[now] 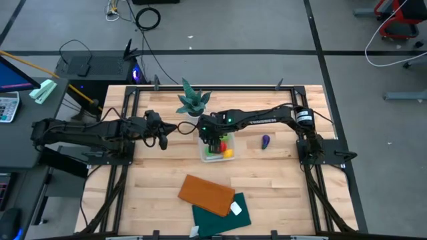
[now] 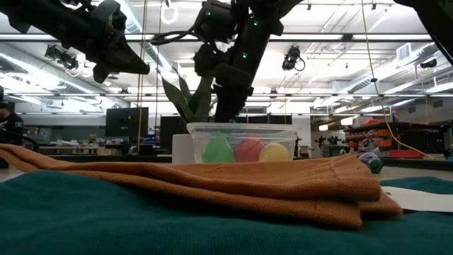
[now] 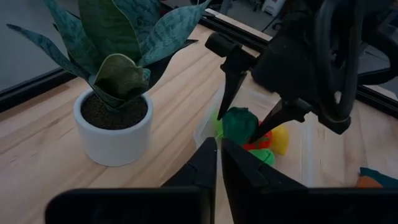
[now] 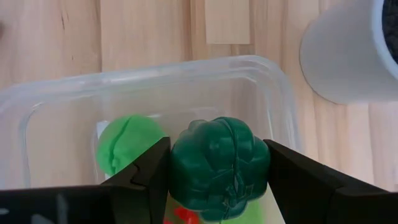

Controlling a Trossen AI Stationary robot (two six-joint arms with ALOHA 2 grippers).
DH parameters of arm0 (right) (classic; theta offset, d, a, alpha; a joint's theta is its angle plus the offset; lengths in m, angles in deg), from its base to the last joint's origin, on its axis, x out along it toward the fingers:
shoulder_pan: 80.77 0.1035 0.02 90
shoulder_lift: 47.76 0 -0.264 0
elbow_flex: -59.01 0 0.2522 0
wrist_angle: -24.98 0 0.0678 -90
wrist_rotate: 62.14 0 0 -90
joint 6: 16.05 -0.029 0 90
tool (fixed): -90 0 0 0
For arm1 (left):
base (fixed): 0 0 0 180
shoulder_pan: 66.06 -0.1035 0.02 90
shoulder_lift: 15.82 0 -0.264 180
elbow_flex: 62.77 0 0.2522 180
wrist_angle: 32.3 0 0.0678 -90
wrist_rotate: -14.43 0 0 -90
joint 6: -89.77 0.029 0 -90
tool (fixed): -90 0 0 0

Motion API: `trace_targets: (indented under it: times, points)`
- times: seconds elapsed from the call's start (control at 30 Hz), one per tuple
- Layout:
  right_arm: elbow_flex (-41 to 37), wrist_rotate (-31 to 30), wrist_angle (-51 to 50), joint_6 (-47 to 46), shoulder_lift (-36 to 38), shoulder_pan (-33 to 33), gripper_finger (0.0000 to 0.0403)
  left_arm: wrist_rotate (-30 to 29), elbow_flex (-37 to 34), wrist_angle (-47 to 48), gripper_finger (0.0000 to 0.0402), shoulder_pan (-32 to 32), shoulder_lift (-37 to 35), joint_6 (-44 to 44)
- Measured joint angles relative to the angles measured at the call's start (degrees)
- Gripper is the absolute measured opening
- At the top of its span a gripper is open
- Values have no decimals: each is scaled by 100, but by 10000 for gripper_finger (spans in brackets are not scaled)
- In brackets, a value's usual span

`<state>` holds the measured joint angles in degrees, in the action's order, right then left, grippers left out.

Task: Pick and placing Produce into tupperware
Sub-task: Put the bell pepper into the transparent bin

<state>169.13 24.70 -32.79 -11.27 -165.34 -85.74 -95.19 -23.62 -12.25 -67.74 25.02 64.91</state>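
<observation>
Right gripper [image 4: 219, 171] closed on the dark green vegetable [image 4: 219, 168], fingers pressed to either side of it, hanging directly above the clear tub [image 4: 273, 93]. Straight drop from here, judging by the right wrist view: vegetable centred over the tub's open mouth, a light green piece [image 4: 127, 146] lying on the tub floor just beside and below it, red showing underneath. No clear long axis to the vegetable; roundish and lobed. Tub standing on the worktop [image 1: 147, 180] just beside the white plant pot [image 3: 115, 134].

Left gripper [image 3: 219, 163] fingers shut, nothing between them, hovering near the potted plant and pointed toward the tub; right arm plainly the nearer one.

Purple piece [image 1: 265, 141] lying on the worktop apart from the tub, on the right arm's side; seen from above and in the low view. Low view alone showing green, red and yellow pieces [image 2: 272, 151] side by side through the tub wall, behind a folded orange cloth [image 2: 283, 184].
</observation>
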Motion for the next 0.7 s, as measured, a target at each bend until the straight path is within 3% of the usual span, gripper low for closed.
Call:
trace_targets:
  times: [0.7]
  points:
    - [-20, 199, 242, 2, -208, 55, 192, 1, 0, 51, 29, 0, 0, -4]
